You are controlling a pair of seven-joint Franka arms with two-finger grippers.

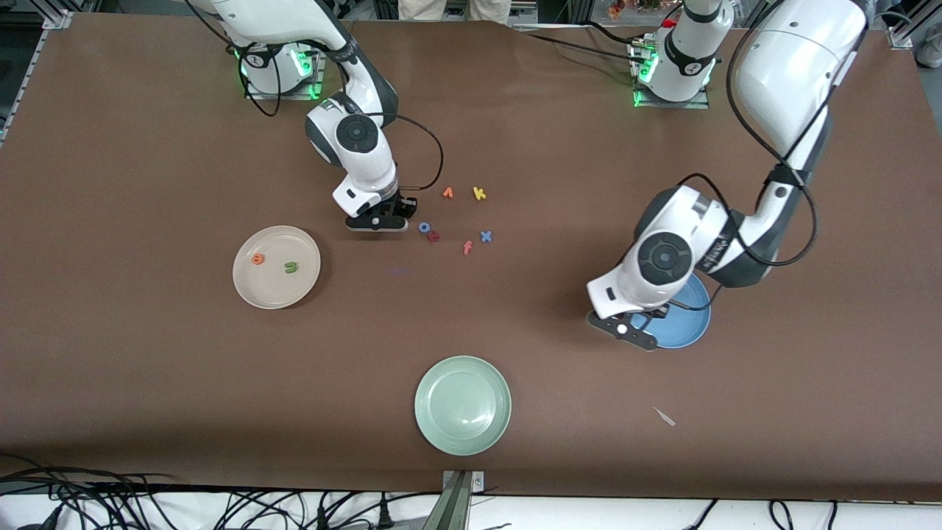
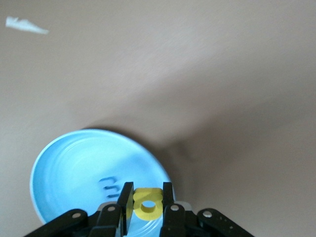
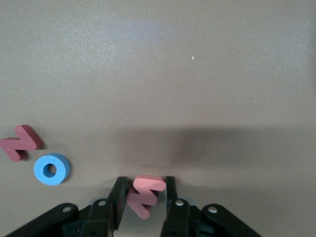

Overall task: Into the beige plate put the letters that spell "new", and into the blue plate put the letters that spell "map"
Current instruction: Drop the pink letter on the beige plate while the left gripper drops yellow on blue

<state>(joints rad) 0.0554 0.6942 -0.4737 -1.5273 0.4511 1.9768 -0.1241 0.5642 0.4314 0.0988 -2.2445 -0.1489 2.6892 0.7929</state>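
Yellow a is gripped between the closed fingers of the left gripper, which is held over the blue plate. A blue m is seen lying in that plate, just beside the held letter in the left wrist view. The blue plate is placed toward the left arm's end of the table.

The beige plate is placed toward the right arm's end, and an orange e and a green n are seen lying in it, apart from each other.

The right gripper is lowered close to the table beside the cluster of loose letters, and its fingers are closed against the two sides of the pinkish-red w. Whether the letter is lifted off the surface cannot be told. Near it a blue o and a dark red letter are found close to each other.

Farther from the front camera an orange v and a yellow k are seen; a blue x and a pink f are laid nearer. A pale green plate is set nearest the front camera, and a white scrap is seen on the table.
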